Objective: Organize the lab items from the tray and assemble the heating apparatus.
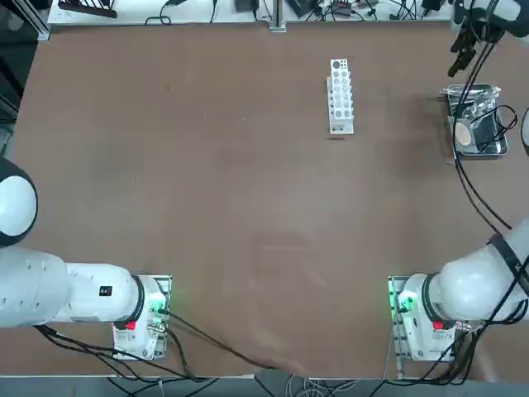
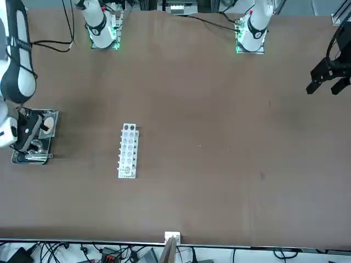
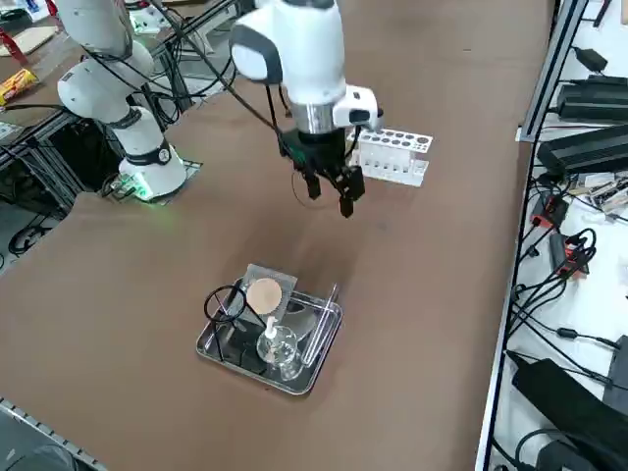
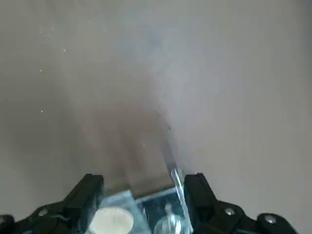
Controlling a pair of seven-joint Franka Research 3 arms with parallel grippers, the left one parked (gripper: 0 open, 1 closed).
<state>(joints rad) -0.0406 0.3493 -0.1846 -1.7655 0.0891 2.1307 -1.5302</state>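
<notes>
Tray (image 3: 312,387): on the bench (image 3: 147,343), lab items still to be taken out
Burner (image 3: 278,345), wire stand (image 3: 218,336), tan disc (image 3: 263,295), clear tube (image 3: 321,326): all in the tray
Right tool (image 4: 144,197): fingers apart, nothing gripped
Heating apparatus: unassembled
White rack (image 3: 391,157): on the bench, no tube in it
Progress: seemingly at the start

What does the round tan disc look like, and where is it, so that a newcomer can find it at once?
On the brown table, find the shiny metal tray, apart from the white rack. On its mesh square lies the disc: flat, pale tan and solid, unlike the clear glass burner and the black wire ring beside it.
</notes>
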